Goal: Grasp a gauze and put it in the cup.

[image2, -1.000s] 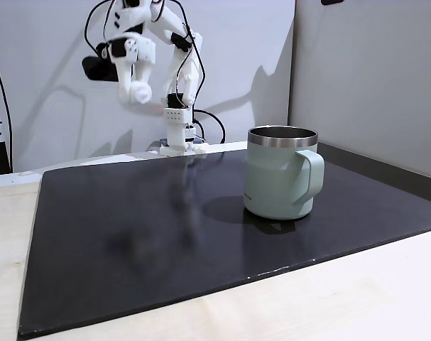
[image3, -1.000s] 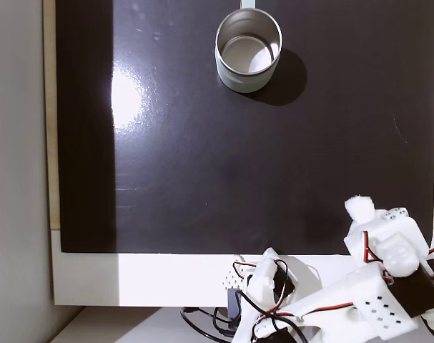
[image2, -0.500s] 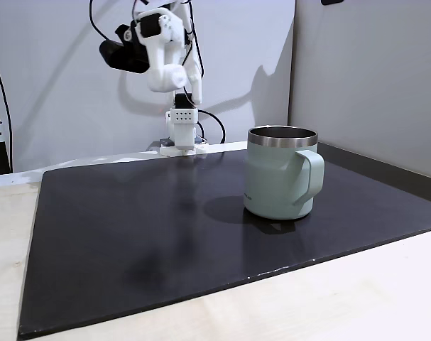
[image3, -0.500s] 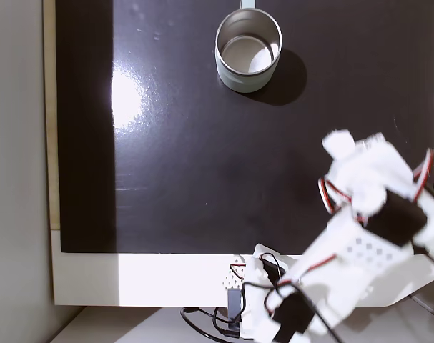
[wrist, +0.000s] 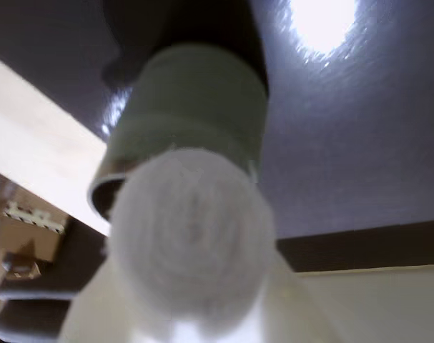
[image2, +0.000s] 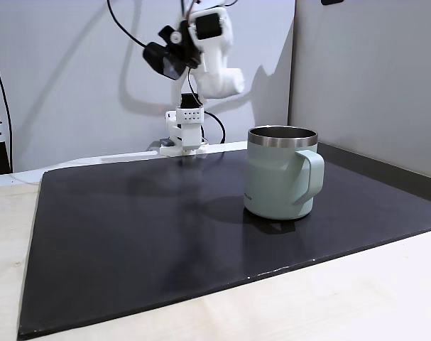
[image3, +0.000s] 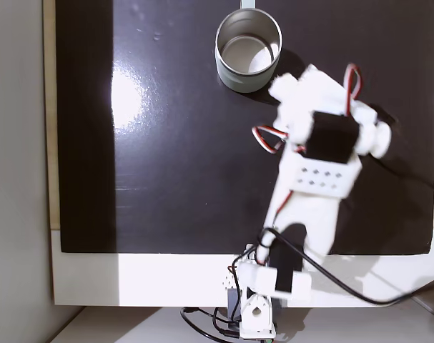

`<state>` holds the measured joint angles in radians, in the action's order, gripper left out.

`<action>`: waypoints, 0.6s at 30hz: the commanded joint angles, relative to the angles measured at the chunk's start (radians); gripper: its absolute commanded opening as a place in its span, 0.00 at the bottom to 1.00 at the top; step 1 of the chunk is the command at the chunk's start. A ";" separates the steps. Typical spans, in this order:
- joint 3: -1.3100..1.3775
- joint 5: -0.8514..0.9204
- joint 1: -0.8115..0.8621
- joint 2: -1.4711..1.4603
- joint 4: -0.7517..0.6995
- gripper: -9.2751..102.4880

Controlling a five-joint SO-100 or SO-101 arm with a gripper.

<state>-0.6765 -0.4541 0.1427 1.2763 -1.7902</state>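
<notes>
- While the arm reached out over the black mat [image3: 166, 179], a bright glare patch sat on the mat to the left of the pale sage-green mug with a bare steel rim [image3: 249, 50] in a fixed view from above.
- That mug stood upright on the mat, mouth open to the ceiling and seemingly empty, a fit target for a drop from above; in a fixed view from the side [image2: 280, 172] its squared handle pointed right.
- Right of the mug and a little nearer the arm's base, the white two-finger gripper [image3: 281, 87] hung in the air with its tip just beside the rim, not yet above the opening.
- Seen from the wrist, the small white soft roll of gauze [wrist: 191, 236] sat end-on at the gripper's tip, blurred, with the mug [wrist: 188, 114] just beyond it.
- The jaws looked closed on the roll, pinching it so that it would ride along without slipping; the fingers themselves were too blurred to make out.
- By my judgement the carry was nearly done, leaving a short shift over the mouth and a release.
</notes>
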 commanded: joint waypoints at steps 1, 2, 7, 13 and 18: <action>0.155 -0.002 -0.048 -0.052 0.017 0.09; 0.186 -0.002 -0.058 -0.077 0.020 0.08; 0.347 -0.006 -0.089 -0.198 0.055 0.08; 0.543 0.002 -0.121 -0.362 0.089 0.08; 0.660 0.000 -0.158 -0.468 0.107 0.08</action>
<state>-0.1089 -0.4541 0.0000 0.8191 -1.7150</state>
